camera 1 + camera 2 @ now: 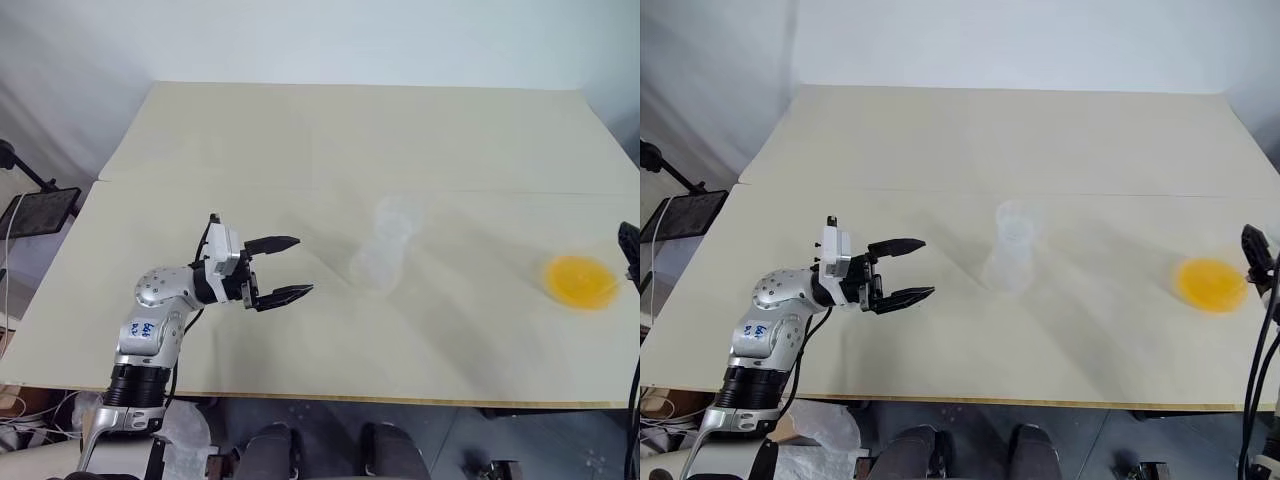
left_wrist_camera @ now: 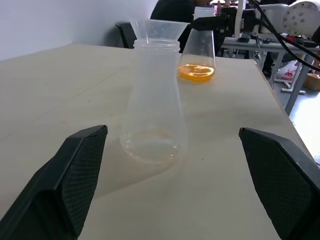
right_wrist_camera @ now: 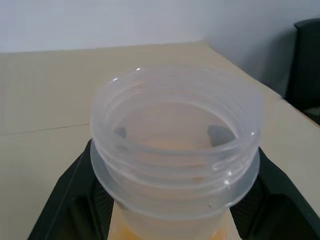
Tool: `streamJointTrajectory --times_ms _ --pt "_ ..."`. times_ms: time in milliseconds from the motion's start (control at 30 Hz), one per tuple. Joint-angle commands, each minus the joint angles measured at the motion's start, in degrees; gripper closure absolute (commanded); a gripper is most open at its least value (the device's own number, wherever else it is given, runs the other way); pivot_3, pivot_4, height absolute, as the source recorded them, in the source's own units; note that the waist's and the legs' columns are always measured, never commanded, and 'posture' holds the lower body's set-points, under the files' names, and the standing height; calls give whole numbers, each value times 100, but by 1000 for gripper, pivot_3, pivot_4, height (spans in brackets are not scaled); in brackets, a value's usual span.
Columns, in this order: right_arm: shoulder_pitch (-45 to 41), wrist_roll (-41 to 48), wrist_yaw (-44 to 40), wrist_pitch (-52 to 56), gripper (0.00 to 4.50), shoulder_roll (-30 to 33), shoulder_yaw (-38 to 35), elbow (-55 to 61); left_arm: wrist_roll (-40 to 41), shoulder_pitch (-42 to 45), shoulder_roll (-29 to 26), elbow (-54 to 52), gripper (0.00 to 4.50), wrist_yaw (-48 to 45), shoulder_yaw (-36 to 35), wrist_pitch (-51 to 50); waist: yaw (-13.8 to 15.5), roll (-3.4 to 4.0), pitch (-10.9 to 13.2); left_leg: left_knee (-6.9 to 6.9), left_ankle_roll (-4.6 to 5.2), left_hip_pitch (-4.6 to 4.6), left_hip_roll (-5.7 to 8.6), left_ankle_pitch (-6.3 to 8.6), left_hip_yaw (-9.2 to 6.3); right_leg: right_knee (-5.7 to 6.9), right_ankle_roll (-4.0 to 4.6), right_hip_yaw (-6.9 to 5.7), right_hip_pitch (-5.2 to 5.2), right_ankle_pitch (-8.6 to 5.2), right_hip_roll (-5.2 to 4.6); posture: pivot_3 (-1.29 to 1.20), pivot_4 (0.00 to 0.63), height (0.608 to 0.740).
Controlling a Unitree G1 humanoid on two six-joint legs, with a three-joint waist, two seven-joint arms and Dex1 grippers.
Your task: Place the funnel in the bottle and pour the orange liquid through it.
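From the head, the bottle [image 1: 383, 255] is seen standing in the middle of the table [image 1: 300, 140], with the left gripper [image 1: 285, 267] held spread wide and empty just beside it, likely so it can be steadied. Through the left wrist, the funnel [image 2: 156, 30] is seen already sitting in the bottle's neck, and the orange liquid [image 2: 197, 72] is kept in a flask [image 2: 198, 52] behind. Through the right wrist, that flask's neck is seen squeezed between the right gripper's [image 3: 170, 200] fingers [image 3: 70, 200], probably so it can be lifted and poured.

Beige table [image 1: 300, 130], pale wall [image 1: 300, 40], black chair [image 2: 125, 31]
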State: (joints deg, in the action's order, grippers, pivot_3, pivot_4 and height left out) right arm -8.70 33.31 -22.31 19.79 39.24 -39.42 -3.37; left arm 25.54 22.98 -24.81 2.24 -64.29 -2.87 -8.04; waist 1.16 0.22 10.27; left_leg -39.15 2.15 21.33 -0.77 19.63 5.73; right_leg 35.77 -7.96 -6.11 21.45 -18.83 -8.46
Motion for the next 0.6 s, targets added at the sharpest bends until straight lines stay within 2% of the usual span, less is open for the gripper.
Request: streamJointTrajectory --times_ms 33,167,267,467,600 --pt "-88 77 -43 32 2022 45 350 1274 140 26 23 -203 0 10 7 52 -10 3 1 0 0 0 -1 0 0 0 0 0 0 0 0 0 150 740" --pt "-302 -86 -48 167 2022 76 1083 2255 151 61 64 -207 0 40 22 48 -59 3 1 2 -5 0 -5 -2 -3 2 0 -3 3 0 3 0 150 740" --pt "-703 -1045 58 136 2022 359 2135 2807 171 84 146 -267 0 125 51 42 -95 3 1 2 -5 2 -3 -2 -2 1 0 -2 5 0 1 0 150 740" --pt "-982 -2389 350 165 2022 455 3094 3000 159 62 254 -331 0 245 98 66 8 1 2 1 -6 18 7 -2 -27 -3 -1 -23 5 1 -3 0 150 740" --pt "-991 -3225 364 -230 2022 513 3515 3077 153 57 336 -381 0 341 139 89 16 1 3 0 -6 25 8 -2 -26 -13 -3 -27 5 2 -3 0 150 740"
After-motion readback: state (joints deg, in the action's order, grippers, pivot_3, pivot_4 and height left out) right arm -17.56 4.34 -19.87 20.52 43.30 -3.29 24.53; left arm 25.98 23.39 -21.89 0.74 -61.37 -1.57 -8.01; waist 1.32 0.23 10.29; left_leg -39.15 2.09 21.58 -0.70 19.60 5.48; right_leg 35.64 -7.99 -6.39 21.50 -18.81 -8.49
